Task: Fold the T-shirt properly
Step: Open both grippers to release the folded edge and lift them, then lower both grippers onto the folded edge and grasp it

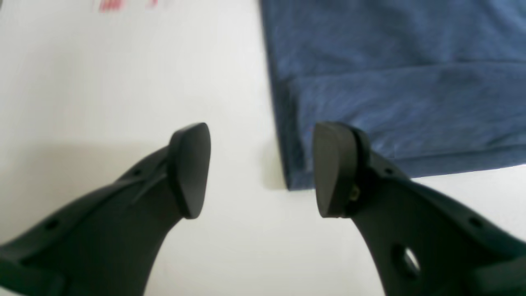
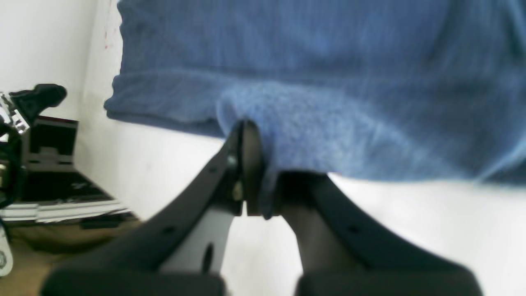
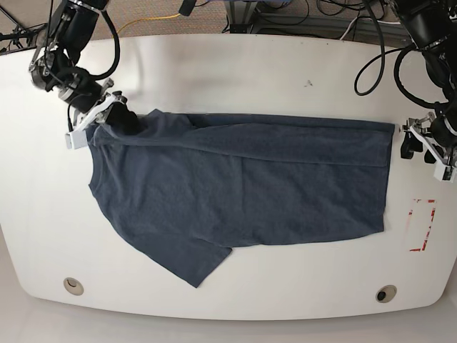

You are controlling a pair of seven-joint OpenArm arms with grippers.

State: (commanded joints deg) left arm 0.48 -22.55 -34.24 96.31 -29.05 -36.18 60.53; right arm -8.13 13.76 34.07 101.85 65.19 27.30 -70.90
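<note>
The dark slate-blue T-shirt [image 3: 243, 186] lies spread lengthwise across the white table [image 3: 235, 71], with one sleeve [image 3: 193, 264] pointing at the near edge. A strip along its far edge is folded over. My right gripper [image 3: 127, 121] is at the shirt's far left corner, shut on a bunch of the T-shirt [image 2: 328, 61] fabric; in the right wrist view the gripper [image 2: 269, 176] has cloth draped over one finger. My left gripper [image 1: 261, 164] stands open just off the T-shirt's [image 1: 390, 61] hem corner, holding nothing. In the base view the left gripper [image 3: 407, 145] sits at the shirt's far right corner.
A red rectangular marking [image 3: 421, 225] is on the table right of the hem. Two round grommets [image 3: 71, 286] [image 3: 385, 294] sit near the front edge. Cables run behind the far edge. Black equipment and stacked papers [image 2: 49, 164] lie beyond the table's far edge, towards the right.
</note>
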